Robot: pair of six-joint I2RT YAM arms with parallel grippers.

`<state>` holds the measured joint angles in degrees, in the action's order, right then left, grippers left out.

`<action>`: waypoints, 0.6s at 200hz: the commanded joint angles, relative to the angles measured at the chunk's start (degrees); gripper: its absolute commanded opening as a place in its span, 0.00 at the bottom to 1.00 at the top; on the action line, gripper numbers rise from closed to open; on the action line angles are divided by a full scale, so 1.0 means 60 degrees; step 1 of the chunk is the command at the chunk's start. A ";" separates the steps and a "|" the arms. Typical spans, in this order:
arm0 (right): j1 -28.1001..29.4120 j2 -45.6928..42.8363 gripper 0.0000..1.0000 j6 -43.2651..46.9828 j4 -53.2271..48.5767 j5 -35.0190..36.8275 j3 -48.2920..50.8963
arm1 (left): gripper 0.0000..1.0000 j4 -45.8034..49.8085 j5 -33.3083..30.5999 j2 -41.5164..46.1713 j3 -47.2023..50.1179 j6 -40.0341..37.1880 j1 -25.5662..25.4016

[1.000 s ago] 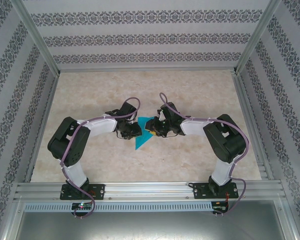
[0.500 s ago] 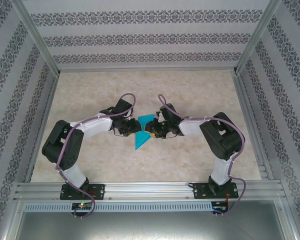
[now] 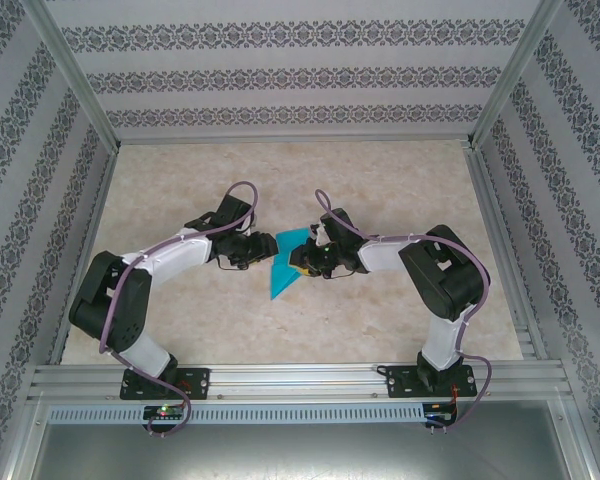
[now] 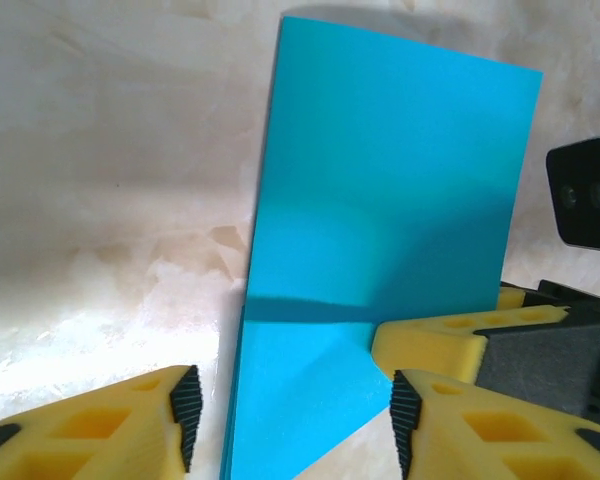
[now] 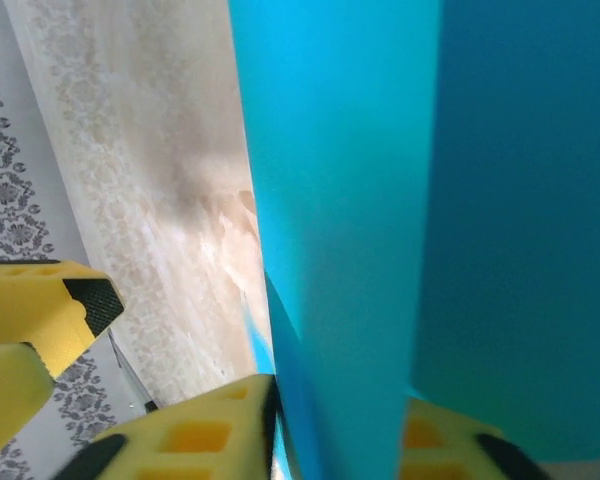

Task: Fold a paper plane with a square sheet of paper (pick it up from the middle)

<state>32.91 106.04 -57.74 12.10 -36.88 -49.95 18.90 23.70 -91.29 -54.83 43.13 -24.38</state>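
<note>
Your right gripper [image 5: 338,415] looks clamped on the folded paper [image 3: 283,268], though the close view blurs the contact. The paper sits in the middle of the table [image 3: 400,180], between both arms, partly raised. Your left gripper [image 4: 292,425] stands apart, open and raised clear of the paper. Hold the right pinch firm, and close the left only once the edges align. No container is involved.

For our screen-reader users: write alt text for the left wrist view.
A folded teal-blue paper angles up over the marbled table, pinched at its lower right edge by the right gripper. The left gripper is open, its yellow fingers raised clear of the paper.
</note>
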 commanded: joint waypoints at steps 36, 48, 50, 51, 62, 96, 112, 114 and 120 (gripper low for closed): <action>0.0086 -0.1161 0.03 0.0543 -0.1092 0.1246 -0.0067 | 0.72 0.0086 -0.0334 0.0933 0.0288 -0.0133 0.0362; 0.0078 -0.1692 0.03 0.0794 -0.1720 0.1730 -0.0209 | 0.77 0.0103 -0.0464 0.1178 0.0318 -0.0297 0.0437; 0.0081 -0.1772 0.03 0.0846 -0.1836 0.1813 -0.0231 | 0.78 0.0114 -0.0486 0.1239 0.0319 -0.0321 0.0440; 0.0082 -0.1820 0.03 0.0869 -0.1897 0.1871 -0.0252 | 0.79 0.0116 -0.0497 0.1261 0.0327 -0.0342 0.0450; 0.0054 -0.2331 0.02 0.1109 -0.2462 0.2341 -0.0370 | 0.83 0.0132 -0.0652 0.1508 0.0360 -0.0519 0.0476; -0.0107 -0.3398 0.02 0.1244 -0.3379 0.3182 -0.0532 | 0.97 -0.0238 -0.0955 0.2347 0.0659 -0.1053 0.0509; -0.0138 -0.3644 0.02 0.1015 -0.3379 0.3353 -0.0536 | 1.00 -0.0488 -0.0930 0.2673 0.0798 -0.1248 0.0518; -0.0138 -0.3659 0.02 0.0992 -0.3368 0.3380 -0.0551 | 1.00 -0.0547 -0.0903 0.2697 0.0816 -0.1280 0.0511; -0.0138 -0.3703 0.02 0.0932 -0.3399 0.3440 -0.0591 | 1.00 -0.0744 -0.0790 0.2772 0.0886 -0.1353 0.0519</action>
<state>32.67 85.10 -52.14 -4.49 -20.71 -52.45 18.35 19.35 -77.12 -51.07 38.74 -21.98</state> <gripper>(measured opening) 0.041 0.997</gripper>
